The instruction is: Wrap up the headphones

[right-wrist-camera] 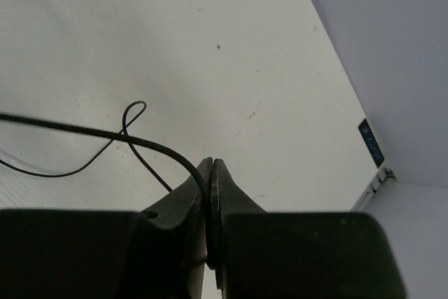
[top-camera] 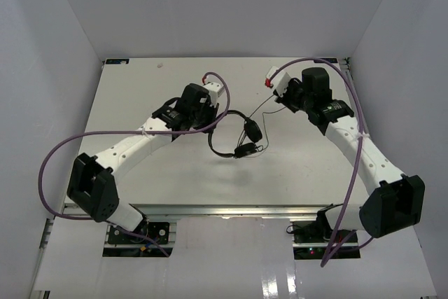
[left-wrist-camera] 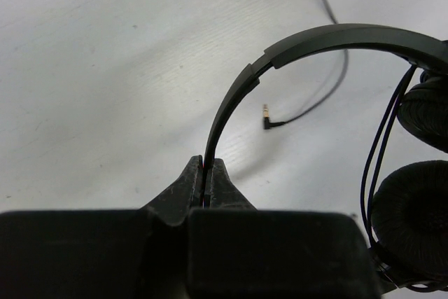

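Bright, even, diffuse overhead light: matte white tabletop (top-camera: 210, 180) near blown out, black on-ear headphones (left-wrist-camera: 329, 36) cast only a faint soft shadow, glare patch low centre in the top view, left gripper (left-wrist-camera: 208, 169) and right gripper (right-wrist-camera: 211, 169) housings blurred along the wrist views' bottom edges.

The left arm (top-camera: 133, 146) and right arm (top-camera: 364, 152) wear white link shells between bulky black joint housings. A thick purple cable (top-camera: 52, 155) loops along each (red-trimmed white blocks (top-camera: 213, 89) cap the wrists). The left gripper (left-wrist-camera: 208, 164) is matte black, with wedge-shaped fingers.
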`<state>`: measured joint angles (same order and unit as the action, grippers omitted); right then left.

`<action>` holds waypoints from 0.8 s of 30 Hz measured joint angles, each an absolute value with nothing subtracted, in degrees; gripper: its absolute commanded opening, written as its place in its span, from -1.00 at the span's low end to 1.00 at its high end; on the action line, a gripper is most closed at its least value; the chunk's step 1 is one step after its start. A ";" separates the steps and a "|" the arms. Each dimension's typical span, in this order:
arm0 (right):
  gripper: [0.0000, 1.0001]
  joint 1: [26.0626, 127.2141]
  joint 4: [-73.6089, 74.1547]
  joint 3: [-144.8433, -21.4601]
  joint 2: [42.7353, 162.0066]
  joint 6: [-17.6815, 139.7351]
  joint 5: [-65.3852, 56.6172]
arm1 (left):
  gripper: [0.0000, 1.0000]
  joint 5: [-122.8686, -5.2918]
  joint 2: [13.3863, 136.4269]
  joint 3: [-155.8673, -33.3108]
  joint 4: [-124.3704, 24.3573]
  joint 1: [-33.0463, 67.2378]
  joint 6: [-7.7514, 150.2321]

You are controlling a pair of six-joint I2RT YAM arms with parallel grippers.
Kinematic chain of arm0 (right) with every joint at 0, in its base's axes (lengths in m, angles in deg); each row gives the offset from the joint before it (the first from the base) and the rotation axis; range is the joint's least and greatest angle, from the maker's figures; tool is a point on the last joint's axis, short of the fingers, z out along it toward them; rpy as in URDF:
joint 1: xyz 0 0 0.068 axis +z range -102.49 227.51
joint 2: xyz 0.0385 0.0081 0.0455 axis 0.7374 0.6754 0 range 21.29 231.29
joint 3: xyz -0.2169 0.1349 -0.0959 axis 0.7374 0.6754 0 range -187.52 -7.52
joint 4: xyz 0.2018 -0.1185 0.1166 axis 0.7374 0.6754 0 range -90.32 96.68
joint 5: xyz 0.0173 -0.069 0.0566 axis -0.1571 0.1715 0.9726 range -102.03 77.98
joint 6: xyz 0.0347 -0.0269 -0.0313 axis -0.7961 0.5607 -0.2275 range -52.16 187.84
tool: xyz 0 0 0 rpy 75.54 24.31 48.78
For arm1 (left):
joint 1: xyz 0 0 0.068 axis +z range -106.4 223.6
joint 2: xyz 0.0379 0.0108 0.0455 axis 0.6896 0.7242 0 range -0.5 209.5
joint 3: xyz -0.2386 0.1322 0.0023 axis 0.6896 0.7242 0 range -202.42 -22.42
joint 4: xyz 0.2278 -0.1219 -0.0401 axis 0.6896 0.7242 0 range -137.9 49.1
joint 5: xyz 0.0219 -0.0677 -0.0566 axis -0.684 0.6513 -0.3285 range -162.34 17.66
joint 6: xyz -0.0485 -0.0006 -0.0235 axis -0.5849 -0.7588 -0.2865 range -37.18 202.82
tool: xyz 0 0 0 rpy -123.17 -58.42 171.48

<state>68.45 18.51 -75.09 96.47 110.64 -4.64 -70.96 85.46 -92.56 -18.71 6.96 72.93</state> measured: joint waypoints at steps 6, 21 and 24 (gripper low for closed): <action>-0.85 63.06 17.64 -74.03 101.36 104.76 4.20 | -1.00 -65.53 79.25 -92.15 -20.38 6.34 72.36; -0.74 58.74 8.91 -69.62 110.09 88.57 34.65 | -1.00 -60.10 79.55 -110.94 -19.58 1.68 65.93; -0.68 58.71 3.96 -67.79 111.05 82.59 40.85 | -1.00 -58.96 81.26 -116.19 -19.79 0.33 64.05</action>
